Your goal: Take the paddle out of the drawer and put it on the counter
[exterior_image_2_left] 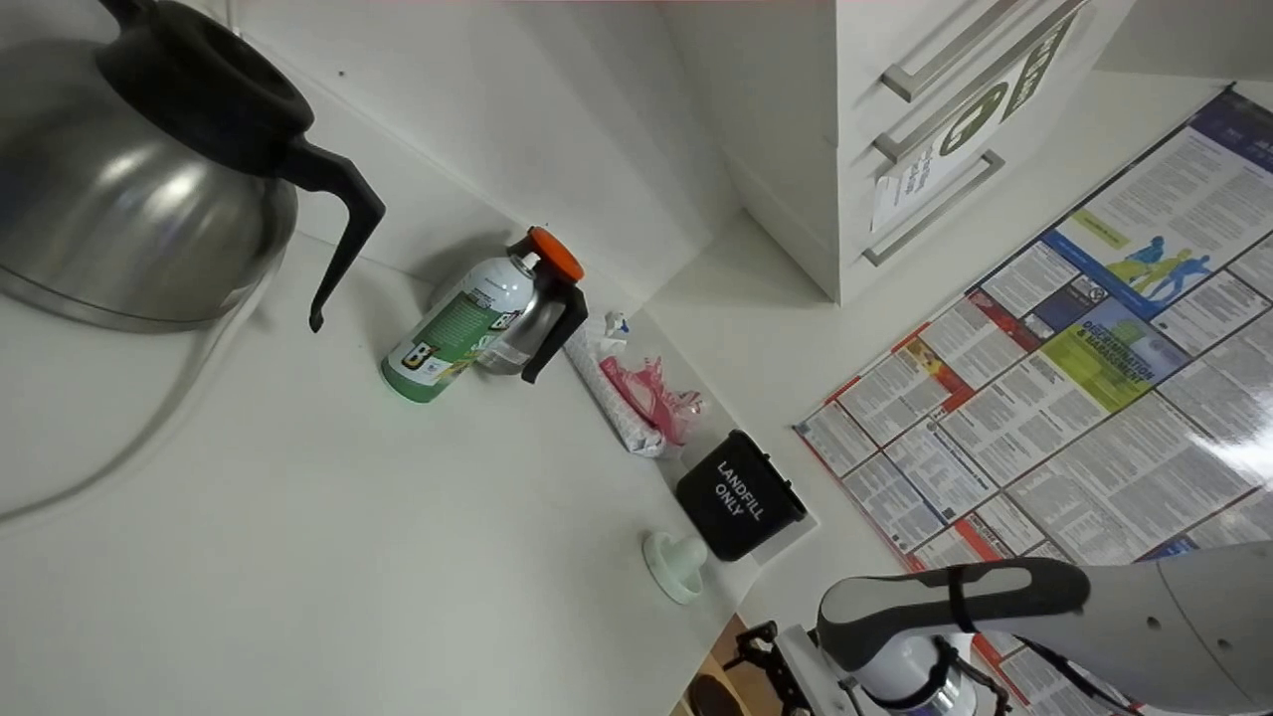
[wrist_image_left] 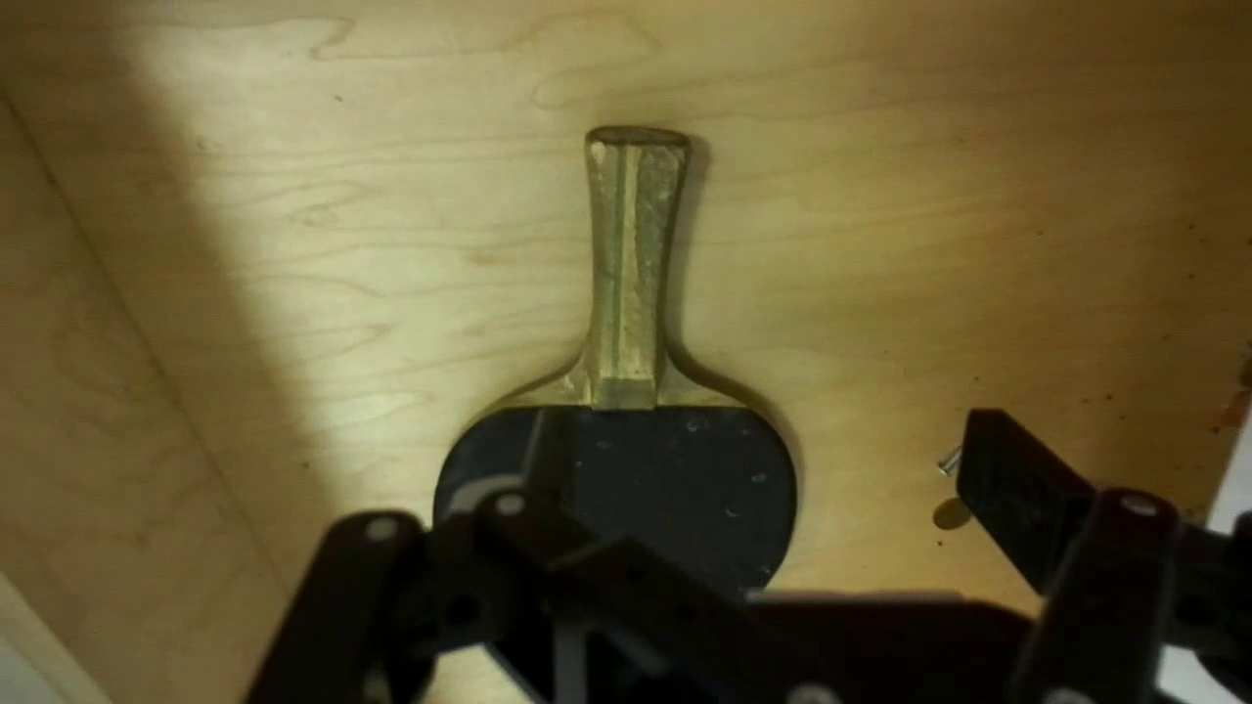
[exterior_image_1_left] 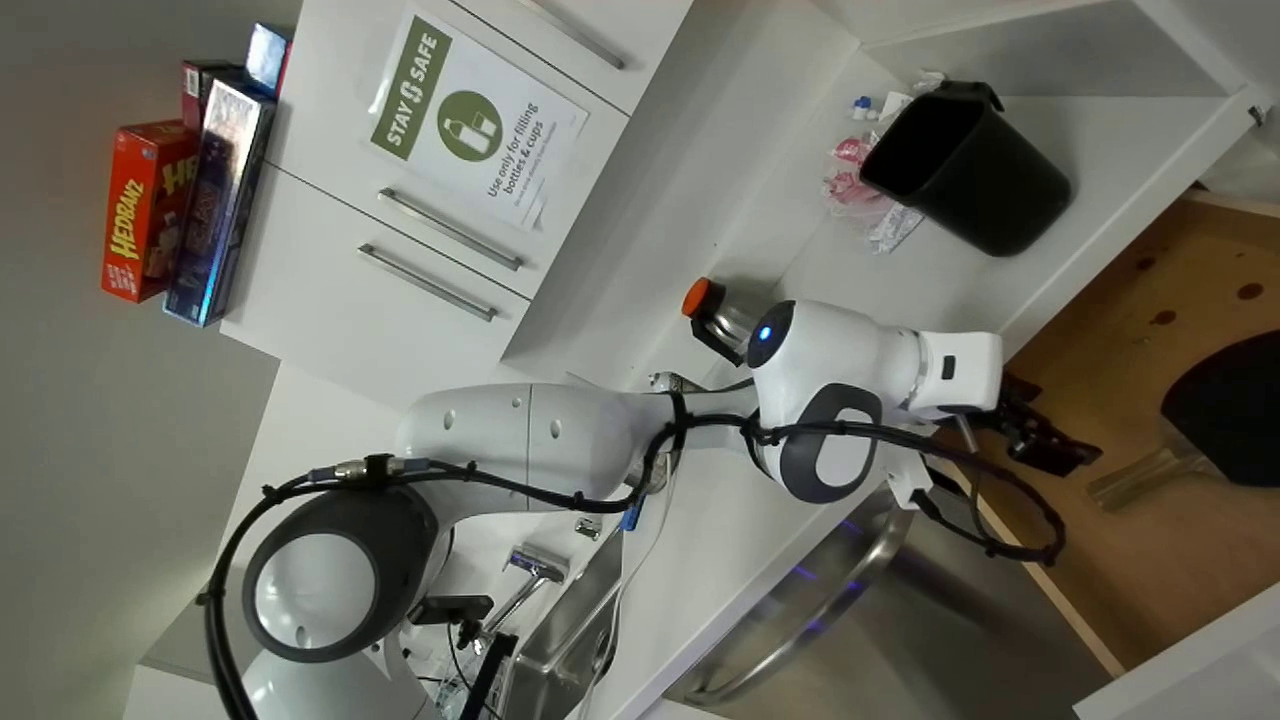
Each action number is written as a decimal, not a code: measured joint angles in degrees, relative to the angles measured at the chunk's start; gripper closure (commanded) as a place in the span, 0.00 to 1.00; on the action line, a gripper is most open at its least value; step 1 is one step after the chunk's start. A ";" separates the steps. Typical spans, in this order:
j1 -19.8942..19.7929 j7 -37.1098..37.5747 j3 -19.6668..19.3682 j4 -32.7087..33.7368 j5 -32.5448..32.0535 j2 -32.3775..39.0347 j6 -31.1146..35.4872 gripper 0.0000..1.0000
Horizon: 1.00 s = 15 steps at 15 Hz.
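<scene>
Black blade, wooden handle: the paddle (wrist_image_left: 675, 469) lies flat on the floor of the drawer (wrist_image_left: 880, 215), handle towards the top of the wrist view, blade below centre, its lower part hidden behind the gripper (wrist_image_left: 765, 440). Fingers wide apart; the one at frame left crosses over the blade, the one at frame right stands over bare wood. Contact with the paddle: cannot tell. Small metal fastener (wrist_image_left: 950, 462) just beside the frame-right finger.

Drawer takes up the right edge of an exterior view; the arm (exterior_image_1_left: 570, 450) reaches in from lower left.

Counter (exterior_image_2_left: 398, 557), white, spreads over the lower left of an exterior view. On it: steel pot (exterior_image_2_left: 139, 219), upper left; green-and-white spray can (exterior_image_2_left: 453, 333), partly covering an orange-lidded jug (exterior_image_2_left: 525, 333); black bin (exterior_image_2_left: 739, 495) lettered LANDFILL ONLY, right of centre; pale green knobbed object (exterior_image_2_left: 678, 567) near its lower left.
</scene>
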 measured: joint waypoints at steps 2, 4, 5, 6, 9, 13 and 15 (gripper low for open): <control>0.39 0.92 -1.20 1.19 0.07 2.59 0.00 0.00; 0.98 2.31 -2.79 2.75 0.07 5.51 0.00 0.00; 1.28 3.07 -3.57 3.68 0.07 7.08 0.00 0.00; 1.49 3.76 -4.15 4.61 0.10 8.58 0.00 0.00; 1.58 5.30 -4.75 7.91 0.25 12.89 0.00 0.00; 1.58 5.37 -4.58 12.02 1.66 17.10 0.00 0.00; 1.58 5.37 -4.40 13.67 2.16 18.56 0.00 0.00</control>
